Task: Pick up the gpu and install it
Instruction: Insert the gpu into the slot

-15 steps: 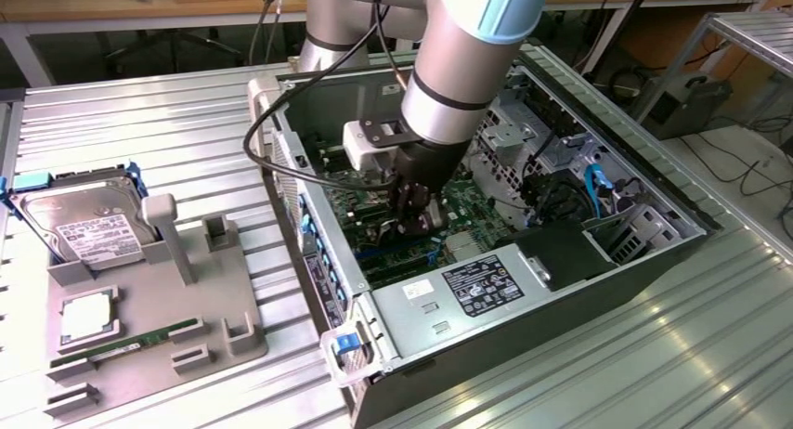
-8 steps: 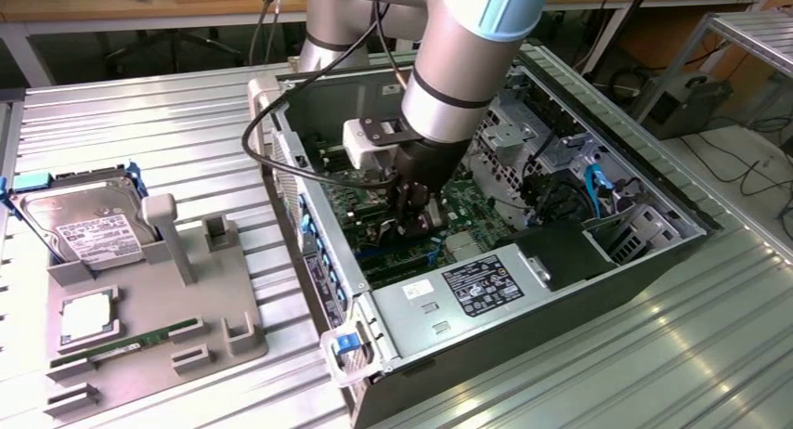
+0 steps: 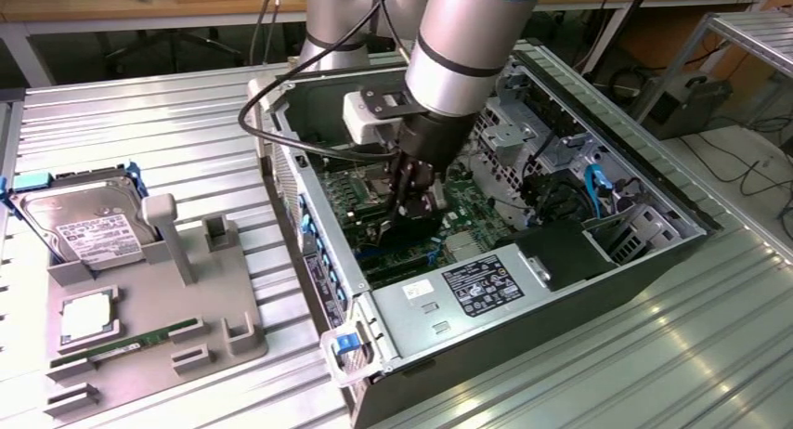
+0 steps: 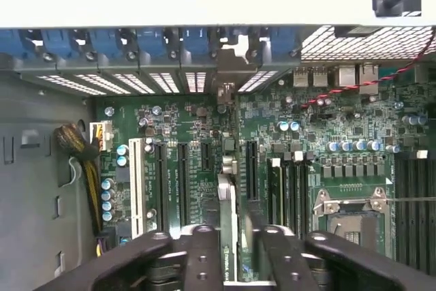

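Note:
My gripper (image 3: 413,199) reaches down into the open computer case (image 3: 312,227), low over the green motherboard (image 3: 469,209). It is closing on the gpu (image 3: 404,228), a thin dark card held on edge. In the wrist view the gpu (image 4: 228,206) runs edge-on away from the gripper (image 4: 231,264), between the black fingers (image 4: 199,257). The card stands over the row of long black expansion slots (image 4: 251,168). Its silver end bracket (image 4: 225,85) lies against the case's rear slot openings under the blue clips (image 4: 157,42).
Left of the case a grey fixture (image 3: 162,322) carries a silver hard drive (image 3: 77,220), a processor chip (image 3: 87,316) and a green memory stick (image 3: 124,341). The power supply (image 3: 484,282), drive cages (image 3: 644,229) and cables crowd the case. The CPU socket (image 4: 351,212) is near.

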You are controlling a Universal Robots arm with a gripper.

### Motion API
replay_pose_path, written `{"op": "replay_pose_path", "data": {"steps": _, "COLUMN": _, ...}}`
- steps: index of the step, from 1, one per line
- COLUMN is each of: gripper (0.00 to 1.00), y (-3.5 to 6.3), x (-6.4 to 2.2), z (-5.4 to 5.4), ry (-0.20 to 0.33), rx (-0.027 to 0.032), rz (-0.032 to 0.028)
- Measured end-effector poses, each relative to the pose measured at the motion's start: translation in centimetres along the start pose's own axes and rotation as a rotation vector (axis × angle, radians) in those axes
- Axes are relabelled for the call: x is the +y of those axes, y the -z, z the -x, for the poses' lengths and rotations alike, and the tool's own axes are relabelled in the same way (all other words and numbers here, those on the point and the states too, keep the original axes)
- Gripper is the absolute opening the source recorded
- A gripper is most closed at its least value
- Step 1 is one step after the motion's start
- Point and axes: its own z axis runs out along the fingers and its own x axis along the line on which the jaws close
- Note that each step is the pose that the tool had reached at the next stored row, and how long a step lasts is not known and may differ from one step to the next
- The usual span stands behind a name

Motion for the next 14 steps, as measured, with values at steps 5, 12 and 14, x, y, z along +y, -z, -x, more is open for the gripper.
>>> {"op": "replay_pose_path", "data": {"steps": 5, "gripper": 0.11, "y": -0.41, "x": 0.49, "z": 0.8, "ry": 0.001, "rx": 0.0024, "rz": -0.0142}}
{"op": "replay_pose_path", "data": {"steps": 12, "gripper": 0.11, "y": -1.28, "x": 0.62, "z": 0.9, "ry": 0.0, "rx": 0.0147, "rz": -0.0168}}
{"op": "replay_pose_path", "data": {"steps": 14, "gripper": 0.11, "y": -1.49, "x": 0.63, "z": 0.9, "ry": 0.0, "rx": 0.0178, "rz": -0.0167}}
